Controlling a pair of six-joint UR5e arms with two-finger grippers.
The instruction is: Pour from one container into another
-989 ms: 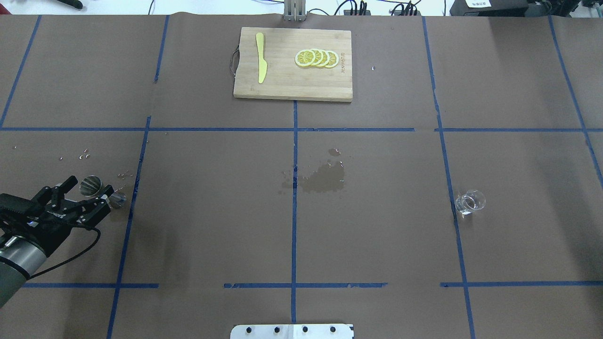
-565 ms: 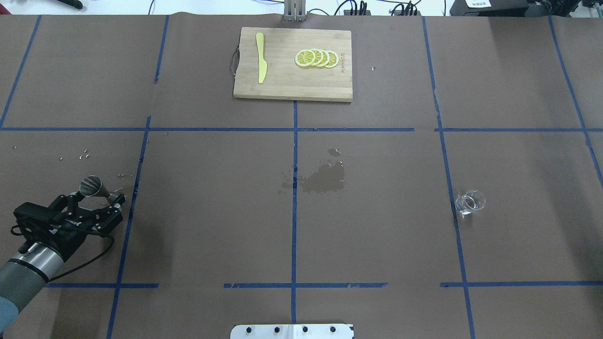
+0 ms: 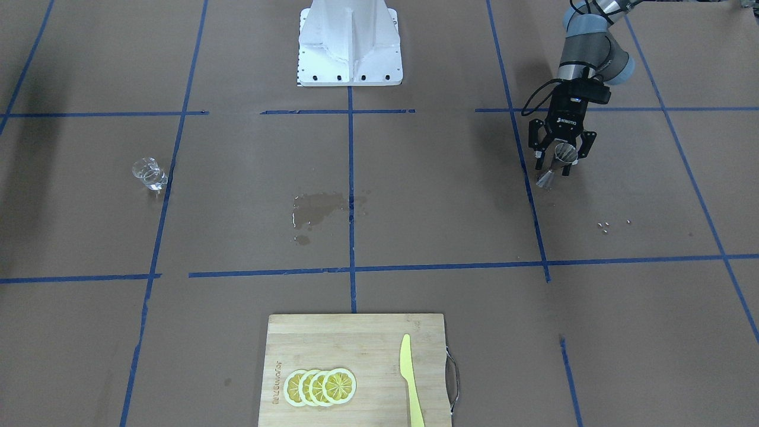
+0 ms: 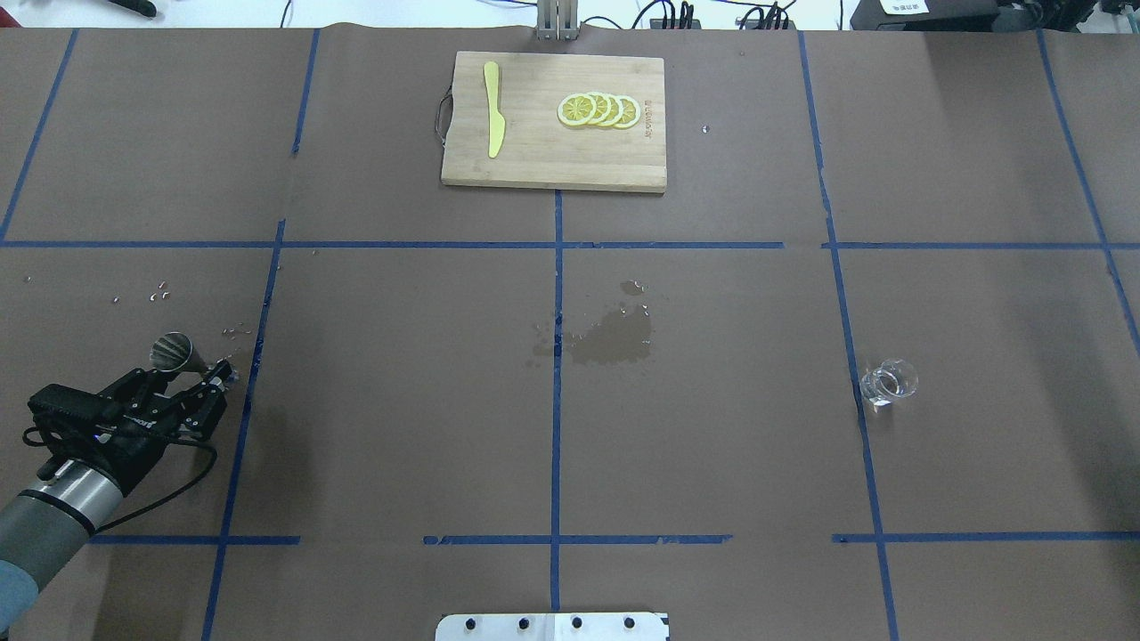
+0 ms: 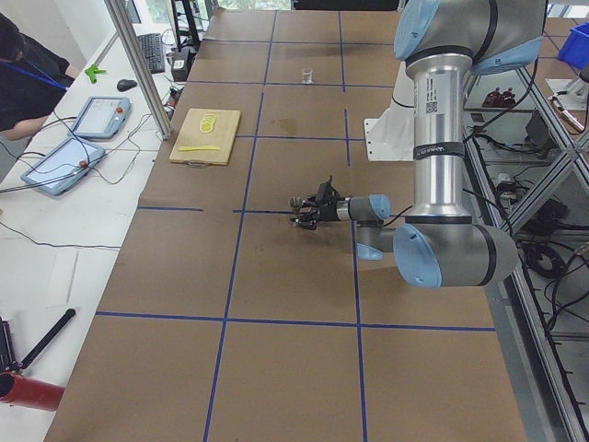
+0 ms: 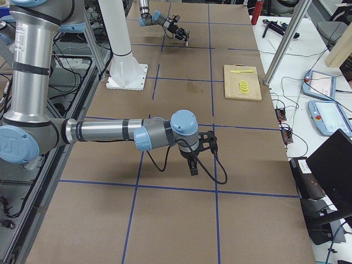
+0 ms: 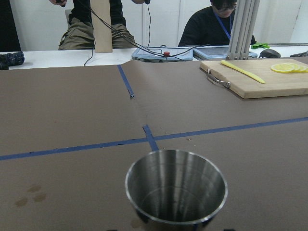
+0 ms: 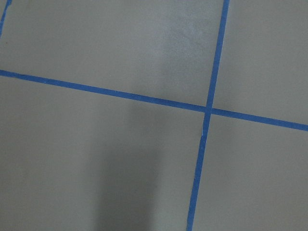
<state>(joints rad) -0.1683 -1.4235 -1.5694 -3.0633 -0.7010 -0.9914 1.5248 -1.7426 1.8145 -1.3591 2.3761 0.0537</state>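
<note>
My bench (image 4: pixel 401 401), as I see it: brown paper under a grid of blue tape (image 4: pixel 557 445).

At the far edge from the robot, on the centre line, lies a wooden cutting board (image 4: pixel 534 165). A dark wet patch (image 4: pixel 614 338) stains the paper mid-bench, just beside the centre tape line. The clear beaker (image 4: pixel 888 381) stands toward the robot's right, touching a tape line. The steel jigger (image 4: pixel 183 354) stands near the left end, with small shiny specks (image 4: pixel 158 292) scattered beyond it. The robot's white base plate (image 3: pixel 350 53) sits on the near edge.
</note>
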